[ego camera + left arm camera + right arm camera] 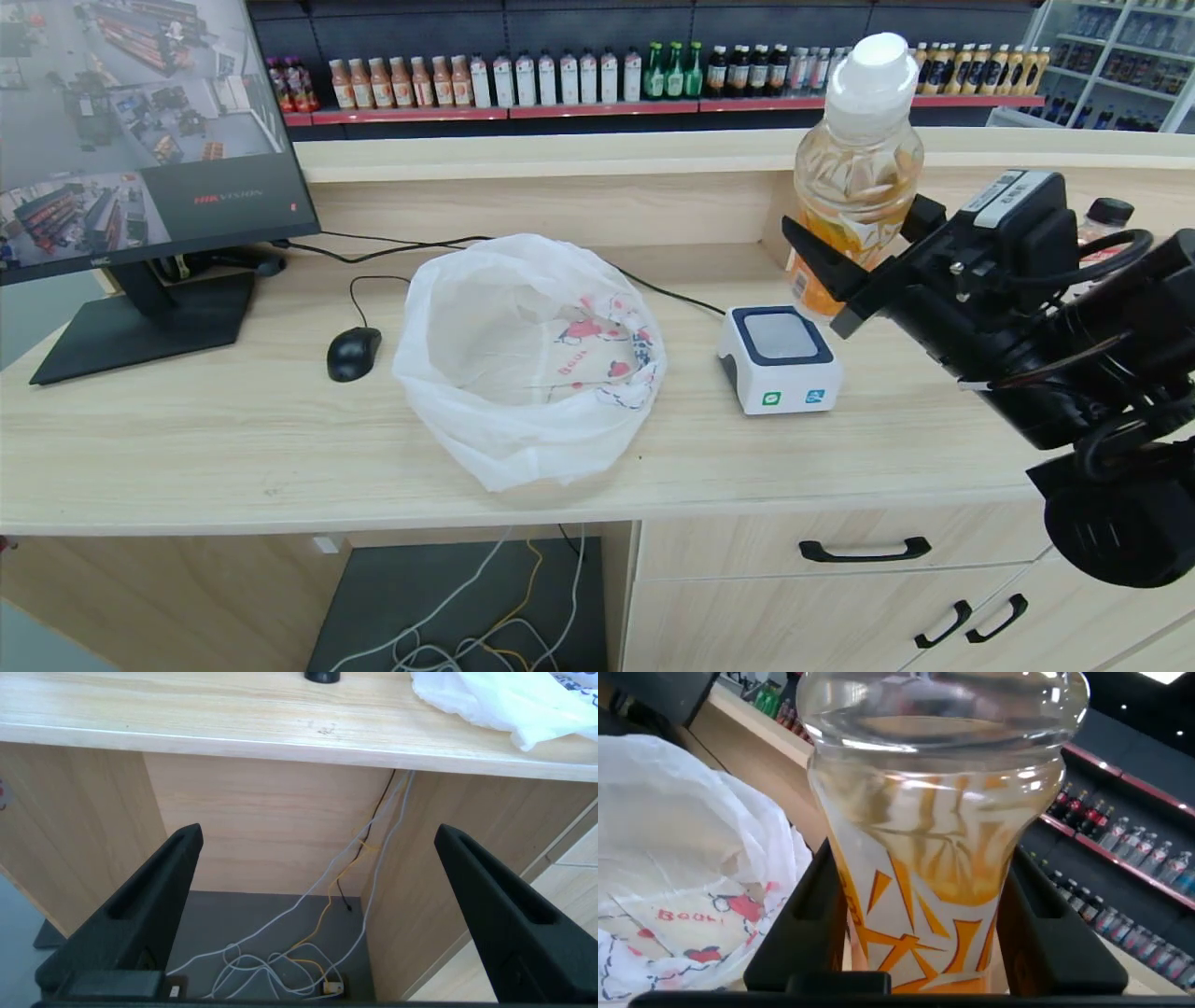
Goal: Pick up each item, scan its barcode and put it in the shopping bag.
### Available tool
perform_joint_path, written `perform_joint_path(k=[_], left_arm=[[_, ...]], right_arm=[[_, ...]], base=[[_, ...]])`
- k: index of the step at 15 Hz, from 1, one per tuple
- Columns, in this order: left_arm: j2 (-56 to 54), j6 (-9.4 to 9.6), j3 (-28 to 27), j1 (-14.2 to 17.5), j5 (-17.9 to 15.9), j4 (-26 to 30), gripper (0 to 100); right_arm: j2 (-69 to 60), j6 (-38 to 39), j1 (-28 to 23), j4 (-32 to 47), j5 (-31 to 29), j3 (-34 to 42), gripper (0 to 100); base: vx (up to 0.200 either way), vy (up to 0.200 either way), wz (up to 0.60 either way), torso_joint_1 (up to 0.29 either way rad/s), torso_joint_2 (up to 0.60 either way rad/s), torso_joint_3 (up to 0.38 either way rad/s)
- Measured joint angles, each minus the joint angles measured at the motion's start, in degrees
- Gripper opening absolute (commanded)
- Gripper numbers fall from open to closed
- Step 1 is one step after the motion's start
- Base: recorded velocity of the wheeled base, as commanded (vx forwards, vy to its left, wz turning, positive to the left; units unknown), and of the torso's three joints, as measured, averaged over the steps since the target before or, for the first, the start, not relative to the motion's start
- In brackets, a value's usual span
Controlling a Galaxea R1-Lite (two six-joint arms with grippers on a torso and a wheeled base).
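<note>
- A clear plastic bottle of orange drink with a white cap is in the upper right of the head frame. It stands upright, with its long axis close to vertical and its cap pointing up.
- The right end effector is clamped on the bottle's lower half, one black finger on each side of the orange label. The right wrist view shows the same grip around the bottle.
- The bottle's base shows just above and to the right of a white box scanner with a dark-framed window. The base is clear of the light wooden tabletop.
- A white plastic shopping bag sits open-mouthed at frame centre, left of the scanner.
- The left end effector is spread wide with nothing between its fingers. It is low in front of the tabletop's edge, facing loose cables underneath.
- A black computer mouse lies left of the bag.
- A black monitor is in the upper left.
</note>
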Motion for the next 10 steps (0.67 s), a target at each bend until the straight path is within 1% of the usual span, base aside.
perform_joint_path(k=[2, 4, 5, 7, 10], left_arm=[[0.00, 0.00, 0.00, 0.00, 0.00, 0.00, 100], [0.00, 0.00, 0.00, 0.00, 0.00, 0.00, 100], [0.00, 0.00, 0.00, 0.00, 0.00, 0.00, 100], [0.00, 0.00, 0.00, -0.02, 0.00, 0.00, 100], [0.00, 0.00, 0.00, 0.00, 0.00, -0.02, 100]], right_arm=[[-1.05, 4.71, 0.69, -0.07, -0.88, 0.44, 0], [-1.51, 10.96, 1.60, -0.02, -5.32, 0.87, 0], [-1.65, 15.41, 2.16, 0.00, -7.89, 1.19, 0], [-1.76, 20.26, 2.56, -0.02, -10.87, 1.71, 0], [-1.51, 23.76, 2.62, 0.01, -12.21, 3.58, 0]], base=[[0.000, 0.000, 0.00, 0.000, 0.00, 0.000], [0.000, 0.000, 0.00, 0.000, 0.00, 0.000], [0.000, 0.000, 0.00, 0.000, 0.00, 0.000], [0.000, 0.000, 0.00, 0.000, 0.00, 0.000], [0.000, 0.000, 0.00, 0.000, 0.00, 0.000]])
